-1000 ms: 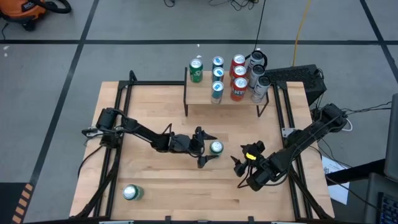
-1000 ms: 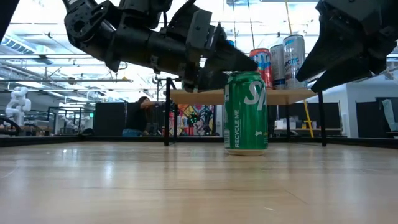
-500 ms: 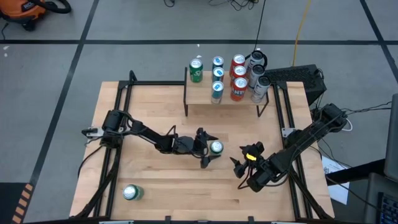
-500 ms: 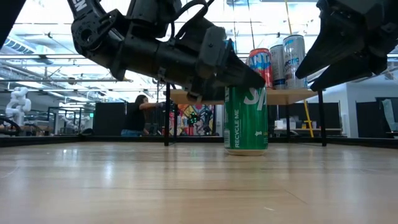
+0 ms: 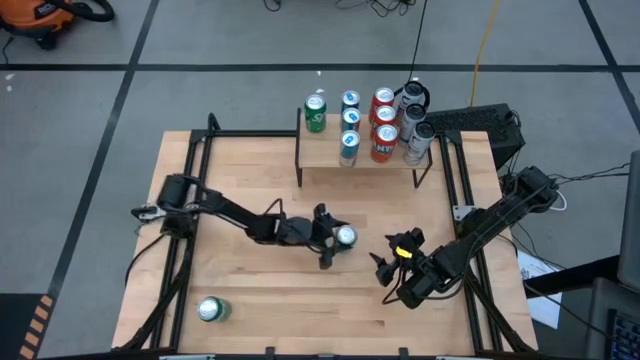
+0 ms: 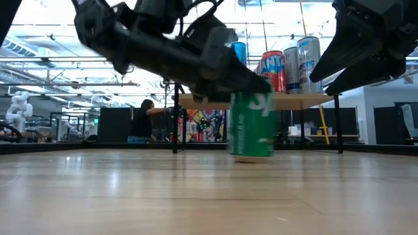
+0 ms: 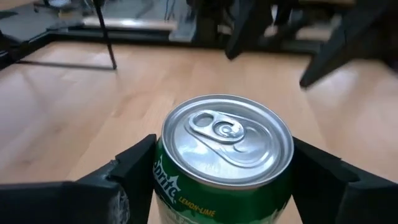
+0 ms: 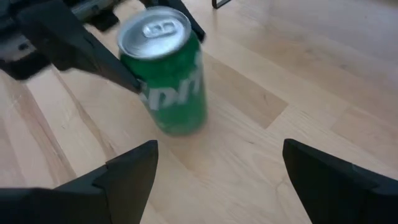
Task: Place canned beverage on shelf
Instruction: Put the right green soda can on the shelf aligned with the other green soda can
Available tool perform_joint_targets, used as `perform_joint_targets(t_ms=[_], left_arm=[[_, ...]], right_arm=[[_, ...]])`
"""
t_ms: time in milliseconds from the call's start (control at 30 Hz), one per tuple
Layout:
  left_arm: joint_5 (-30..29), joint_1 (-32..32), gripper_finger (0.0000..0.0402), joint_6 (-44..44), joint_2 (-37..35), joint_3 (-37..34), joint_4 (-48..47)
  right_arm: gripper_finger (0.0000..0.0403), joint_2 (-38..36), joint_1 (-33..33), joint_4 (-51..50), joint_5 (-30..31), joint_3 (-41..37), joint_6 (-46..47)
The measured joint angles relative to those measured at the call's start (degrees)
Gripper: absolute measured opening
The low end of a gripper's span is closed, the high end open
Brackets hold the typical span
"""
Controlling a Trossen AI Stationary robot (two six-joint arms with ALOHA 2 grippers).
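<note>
A green soda can (image 5: 345, 237) stands near the middle of the table, and my left gripper (image 5: 334, 238) reaches level from the table's left and is shut on it. The can (image 6: 252, 127) leans a little. My right gripper (image 5: 384, 272) hovers open to the can's right, nearer the front edge, its fingers (image 8: 134, 174) wide apart and touching nothing. The shelf (image 5: 330, 152), a small raised board on black legs, stands at the table's far edge with several cans on it. My left gripper pinches the can's upper side wall (image 7: 163, 169) just under the rim, one finger (image 7: 134, 171) on each side of the can. The fingers come nearly level from the table's left. The can (image 8: 171, 87) is slightly tilted, its base at the tabletop.
A second green can (image 5: 211, 310) stands near the table's front left corner. Black frame rails (image 5: 190, 200) run along the table's left and right sides. Bare wood (image 5: 260, 290) lies between the held can and the front edge.
My left gripper has tipped its fingers a little downward and shut on the green can. The can stood upright before; now it leans slightly and has shifted a touch toward the table's left. My right gripper has kept still.
</note>
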Motion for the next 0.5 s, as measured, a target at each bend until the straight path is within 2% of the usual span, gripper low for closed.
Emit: perform_joint_targets(t_ms=[233,367,500], left_arm=[[-1.3,1.4,0.0275,6.0,-16.5,-0.2,-23.8],[-1.1,4.8,0.0275,9.4,-26.5,-0.1,-30.4],[3.9,10.9,0.0275,13.1,-33.2,-0.1,-32.1]], right_arm=[[0.0334,2.0,0.3,0.3,1.2,0.0,0.3],[0.0334,3.4,0.3,1.0,2.1,0.0,0.5],[0.0334,4.0,0.3,2.5,2.8,0.0,0.3]])
